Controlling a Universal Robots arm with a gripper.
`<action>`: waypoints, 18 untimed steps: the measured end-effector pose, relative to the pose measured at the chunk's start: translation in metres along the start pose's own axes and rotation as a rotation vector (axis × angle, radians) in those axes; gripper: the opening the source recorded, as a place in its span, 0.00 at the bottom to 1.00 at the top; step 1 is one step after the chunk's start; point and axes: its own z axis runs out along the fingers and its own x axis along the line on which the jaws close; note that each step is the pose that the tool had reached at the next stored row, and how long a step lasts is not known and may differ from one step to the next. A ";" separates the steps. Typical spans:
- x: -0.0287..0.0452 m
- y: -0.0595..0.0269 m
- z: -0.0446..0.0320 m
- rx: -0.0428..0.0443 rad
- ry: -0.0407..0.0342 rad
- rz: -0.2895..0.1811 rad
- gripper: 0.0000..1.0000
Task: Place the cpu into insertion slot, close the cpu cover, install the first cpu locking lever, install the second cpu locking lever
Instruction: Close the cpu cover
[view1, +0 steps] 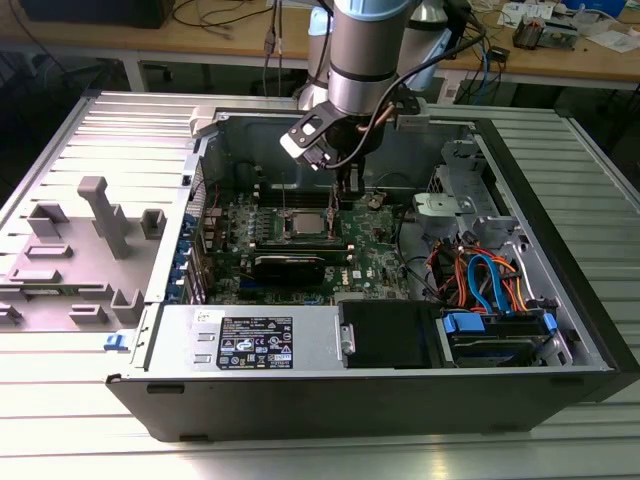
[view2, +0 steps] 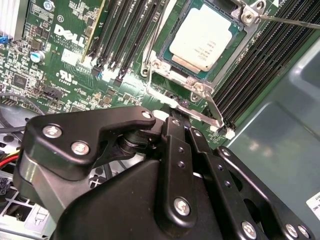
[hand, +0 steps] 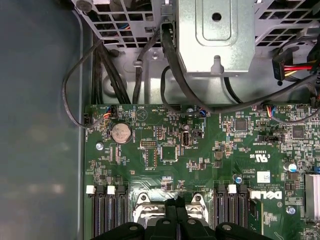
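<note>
Second wrist view puts the claw (view2: 181, 125) nearest, its black linkage in the foreground and its two fingers pressed together with nothing that I can make out between them. The first wrist view shows the same thin seam at the tips of the claw (hand: 176, 209). Just past the tips runs a locking lever (view2: 207, 114), a bare steel wire slanting along the near edge of the socket; whether the tips touch it I cannot tell. Beyond it the cpu cover (view2: 175, 75) lies flat around the cpu (view2: 202, 37), which sits in the insertion slot (view2: 248, 17) with its silver top up. A second lever (view2: 290, 21) sticks out from the far corner. Neither looks hooked down, so I judge the work to be at the levers. The wire will likely be springy and slick, best pushed or pinched near its bent free end. The chip is light, rigid and delicate underneath, to be held by its edges only. Black memory slots (view2: 260, 70) flank the socket on the green motherboard (view2: 65, 65). Farther off, in the exterior view, the arm (view1: 365, 50) hangs into the open computer case (view1: 300, 400). The case lies on the ribbed metal table (view1: 110, 130), with a grey fixture (view1: 100, 215) on the exterior view's left.
</note>
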 end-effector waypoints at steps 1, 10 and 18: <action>0.0000 -0.0015 0.0001 0.0000 0.0000 0.000 0.11; 0.0000 -0.0055 0.0002 0.0000 0.0000 0.000 0.11; -0.0004 -0.0233 0.0029 0.0002 0.0045 0.000 0.11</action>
